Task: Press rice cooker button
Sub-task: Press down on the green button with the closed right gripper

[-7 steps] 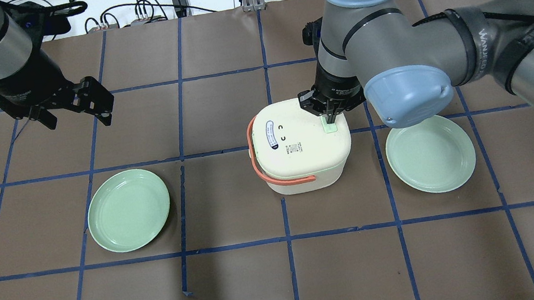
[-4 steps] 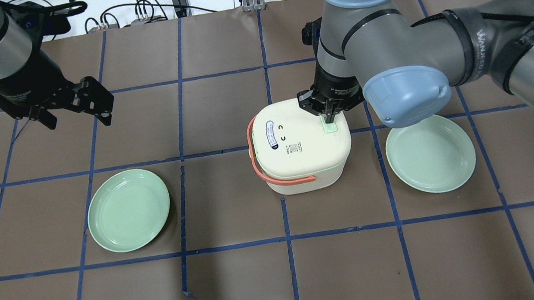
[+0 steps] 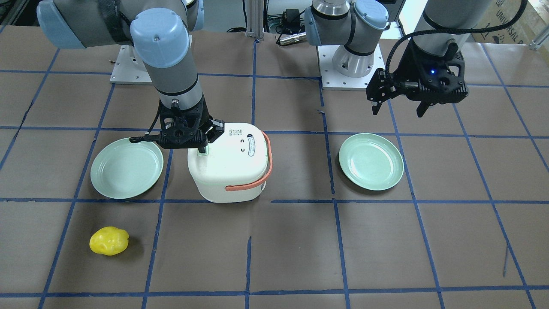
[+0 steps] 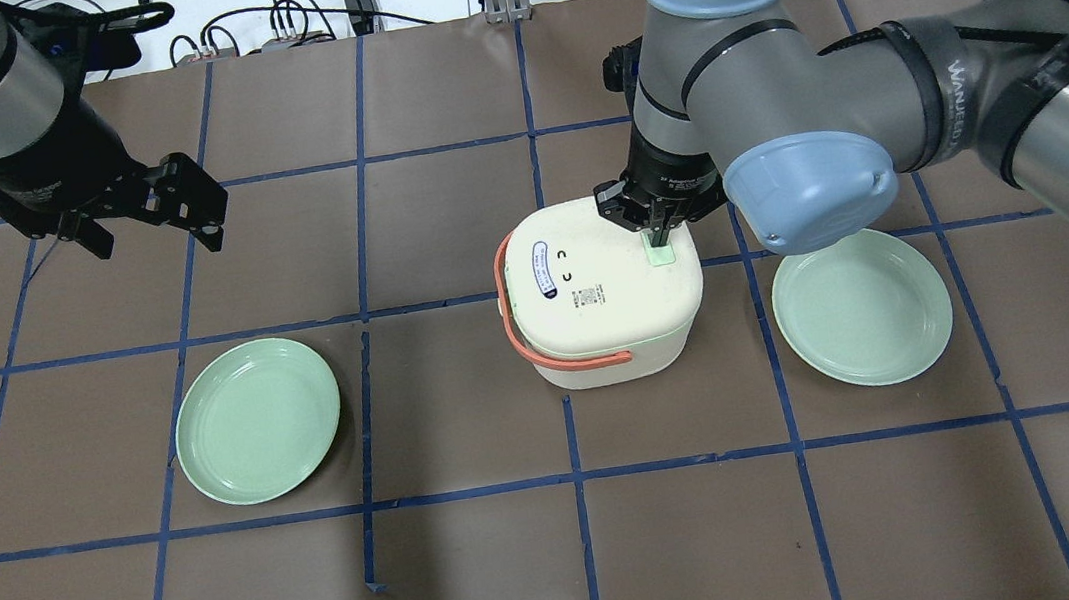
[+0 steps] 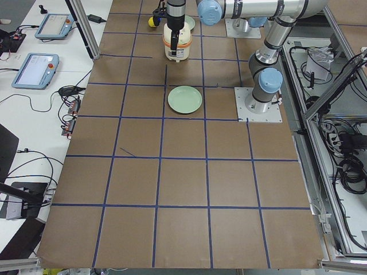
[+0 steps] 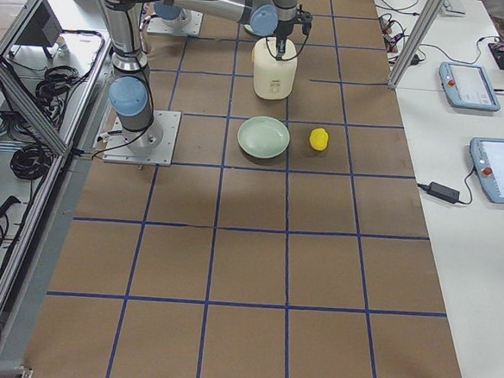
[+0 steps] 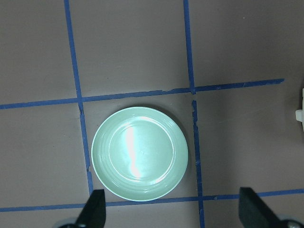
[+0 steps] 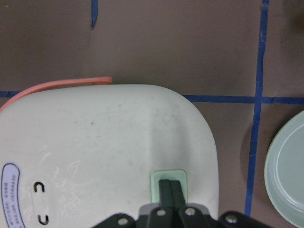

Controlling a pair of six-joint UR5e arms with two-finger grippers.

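Two fingers (image 8: 169, 192) of the right gripper (image 4: 656, 246) are pressed together with no gap between them. Their tips point straight down and rest on the pale green button (image 8: 168, 174). The button is set into the lid of the cream rice cooker (image 4: 595, 303), near the lid's edge on the robot's right. The cooker stands upright near the middle of the table (image 4: 485, 567), its orange handle (image 4: 582, 365) folded down around the body. Just beside the cooker on that side lies the right-hand plate (image 4: 863, 308), light green. A yellow lumpy object (image 3: 109, 240) sits beyond that plate. Well apart, the left gripper (image 4: 157, 240) hangs above the table with its fingers spread wide, holding nothing. The left-hand plate (image 4: 260, 434) lies below it.
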